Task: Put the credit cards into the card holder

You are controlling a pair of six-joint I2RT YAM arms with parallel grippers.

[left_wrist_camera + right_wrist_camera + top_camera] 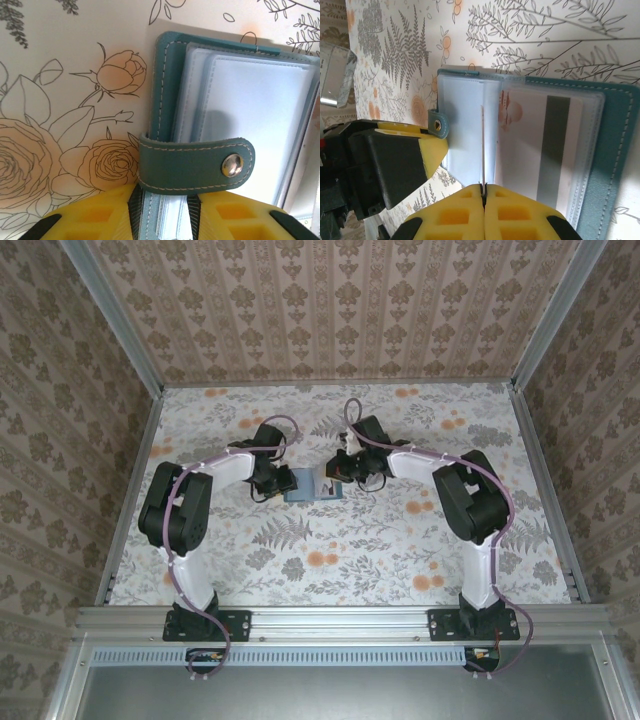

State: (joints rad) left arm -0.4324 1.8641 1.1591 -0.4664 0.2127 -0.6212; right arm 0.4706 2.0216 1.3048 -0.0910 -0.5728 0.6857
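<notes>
Top external: left gripper (272, 480) part open at the left edge of the open teal card holder (312, 486) lying mid-table, right gripper (345, 470) just beside it, fingers pressed together on a thin sheet (482, 145) seen edge-on, card or sleeve unclear.

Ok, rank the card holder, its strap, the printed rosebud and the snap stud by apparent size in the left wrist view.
1. card holder
2. strap
3. rosebud
4. snap stud
The card holder runs past the frame edge, so it is larger than shown.
</notes>
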